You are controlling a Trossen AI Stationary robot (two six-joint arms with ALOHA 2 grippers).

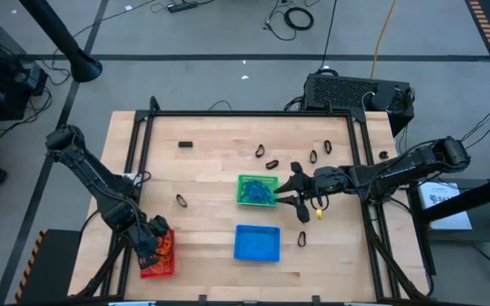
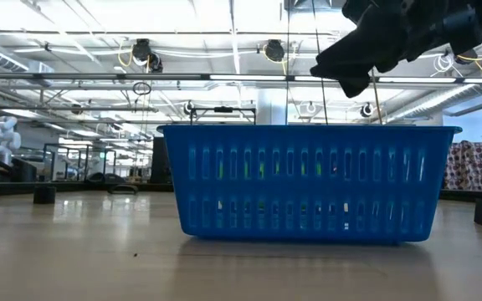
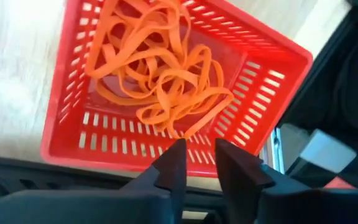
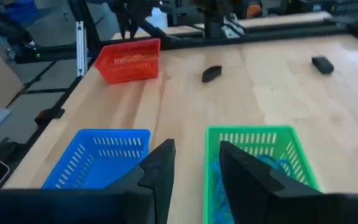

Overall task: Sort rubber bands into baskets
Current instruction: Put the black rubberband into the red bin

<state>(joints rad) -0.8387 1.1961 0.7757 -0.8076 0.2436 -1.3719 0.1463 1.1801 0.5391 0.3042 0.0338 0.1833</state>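
My left gripper (image 3: pixel 197 155) hangs open over the red basket (image 3: pixel 135 146), which stands at the table's near left corner (image 1: pixel 162 263). A tangle of orange rubber bands (image 3: pixel 160 74) lies in that basket, just beyond the fingertips. My right gripper (image 4: pixel 196 162) is open and holds nothing. It reaches level toward the green basket (image 1: pixel 258 189) from the table's right. Blue rubber bands (image 4: pixel 278 165) lie in the green basket. The blue basket (image 1: pixel 256 242) stands nearer the front edge. Several black rubber bands (image 1: pixel 271 163) lie loose on the wood.
A black block lies at the far left, and more black bands (image 1: pixel 302 240) lie at the middle left (image 1: pixel 181 201) and right of the blue basket. A small yellow piece (image 1: pixel 319 212) lies under the right arm. A black frame (image 1: pixel 245 113) borders the table.
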